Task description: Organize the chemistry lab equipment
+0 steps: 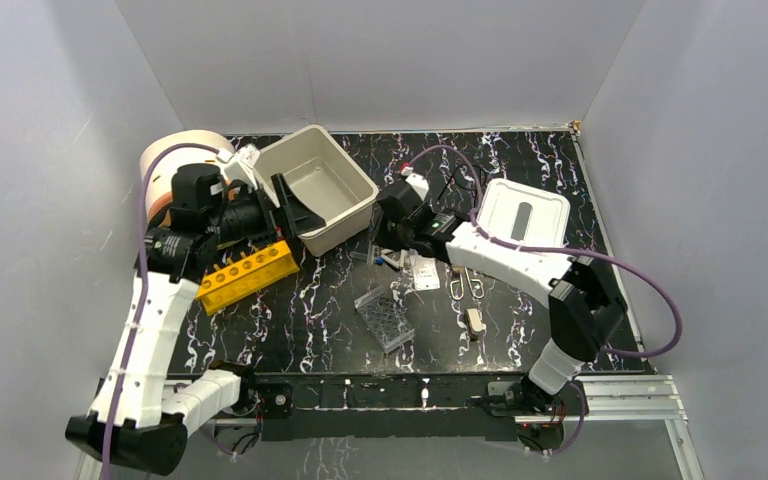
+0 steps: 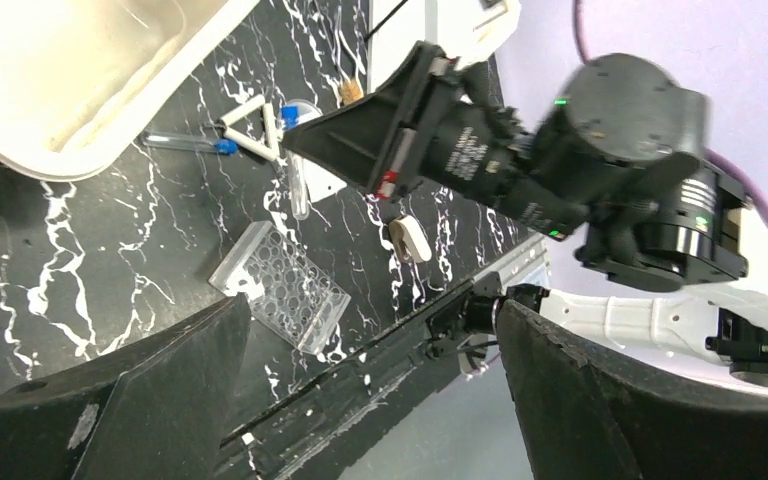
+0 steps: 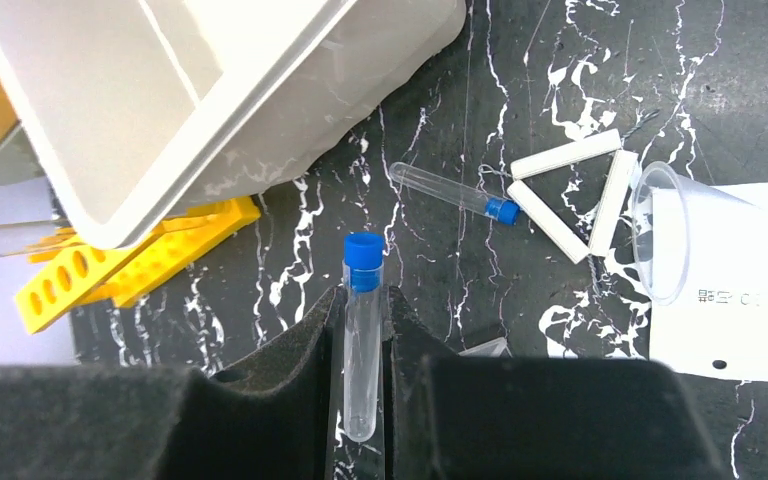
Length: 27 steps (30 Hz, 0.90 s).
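Observation:
My right gripper is shut on a clear test tube with a blue cap, held well above the table between the tub and the white triangle. A second blue-capped tube lies next to the triangle. A small clear beaker lies on its side on a white paper. The yellow six-hole rack lies left of the tub's near corner. The clear well tray sits at front centre. My left gripper is open and empty beside the tub's near wall; its jaws stand wide apart in the left wrist view.
The beige tub stands tilted at the back left. Its white slotted lid lies at the back right, under my right arm. A wooden clamp and metal clips lie right of the well tray. A white roll stands at far left.

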Available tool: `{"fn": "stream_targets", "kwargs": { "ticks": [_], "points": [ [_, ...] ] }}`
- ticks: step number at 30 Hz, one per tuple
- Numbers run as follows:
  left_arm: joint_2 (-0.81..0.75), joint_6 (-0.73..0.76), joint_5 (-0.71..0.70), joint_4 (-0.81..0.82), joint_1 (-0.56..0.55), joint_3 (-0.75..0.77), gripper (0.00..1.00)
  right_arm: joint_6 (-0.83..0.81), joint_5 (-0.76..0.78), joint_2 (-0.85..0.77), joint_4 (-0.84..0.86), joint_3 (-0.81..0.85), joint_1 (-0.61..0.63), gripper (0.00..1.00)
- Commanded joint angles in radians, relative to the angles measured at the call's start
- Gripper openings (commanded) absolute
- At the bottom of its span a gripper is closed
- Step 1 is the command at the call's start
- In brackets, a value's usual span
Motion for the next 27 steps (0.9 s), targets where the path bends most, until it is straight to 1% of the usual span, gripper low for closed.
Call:
{"fn": "stream_targets", "kwargs": {
  "ticks": [1, 4, 8, 11, 15, 19, 22, 26, 27],
  "points": [
    [0.066, -0.092, 0.074, 0.096, -0.024, -0.034, 0.92, -0.010, -0.099, -0.101, 0.086, -0.031, -0.039, 0.24],
    [0.101, -0.173, 0.077, 0.200, -0.057, -0.085, 0.91, 0.014, -0.135, -0.152, 0.116, -0.052, -0.059, 0.25],
    [0.170, -0.220, 0.041, 0.266, -0.165, -0.111, 0.84, 0.068, -0.135, -0.244, 0.173, -0.099, -0.082, 0.24],
    [0.199, -0.245, 0.012, 0.323, -0.232, -0.123, 0.83, 0.096, -0.149, -0.283, 0.168, -0.101, -0.099, 0.25],
    [0.233, -0.303, 0.014, 0.401, -0.267, -0.151, 0.78, 0.130, -0.175, -0.315, 0.173, -0.105, -0.115, 0.25],
    [0.251, -0.335, -0.002, 0.447, -0.296, -0.164, 0.72, 0.167, -0.221, -0.328, 0.183, -0.118, -0.128, 0.25],
    [0.244, -0.366, -0.001, 0.499, -0.302, -0.193, 0.66, 0.188, -0.257, -0.330, 0.189, -0.125, -0.134, 0.25],
    [0.259, -0.384, 0.016, 0.518, -0.310, -0.217, 0.52, 0.210, -0.284, -0.331, 0.198, -0.134, -0.140, 0.26],
    [0.261, -0.386, 0.014, 0.517, -0.314, -0.222, 0.50, 0.212, -0.303, -0.330, 0.200, -0.136, -0.141, 0.26]
  ]
}}
